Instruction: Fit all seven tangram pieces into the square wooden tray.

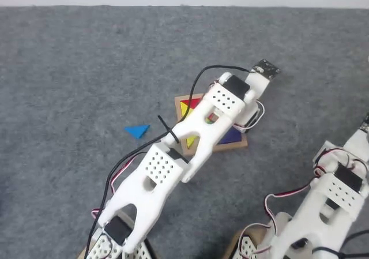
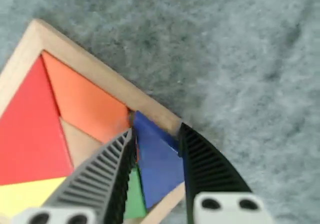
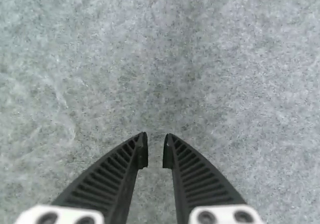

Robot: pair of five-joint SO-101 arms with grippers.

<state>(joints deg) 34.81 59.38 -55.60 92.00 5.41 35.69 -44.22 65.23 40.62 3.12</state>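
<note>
The square wooden tray (image 2: 100, 72) holds a red triangle (image 2: 27, 129), an orange parallelogram (image 2: 85, 102), a yellow piece (image 2: 25, 196) and a green piece (image 2: 134, 199). My left gripper (image 2: 156, 132) hangs over the tray's corner, part open around a dark blue piece (image 2: 157, 161) that sits tilted against the rim. A small tan patch of tray floor (image 2: 80, 144) shows beside it. In the high view the left arm covers most of the tray (image 1: 233, 146). A light blue triangle (image 1: 137, 131) lies on the carpet left of the tray. My right gripper (image 3: 155, 154) is shut over bare carpet.
Grey carpet covers the whole table. The right arm (image 1: 334, 201) stands folded at the front right, well away from the tray. A black cable (image 1: 173, 133) runs along the left arm.
</note>
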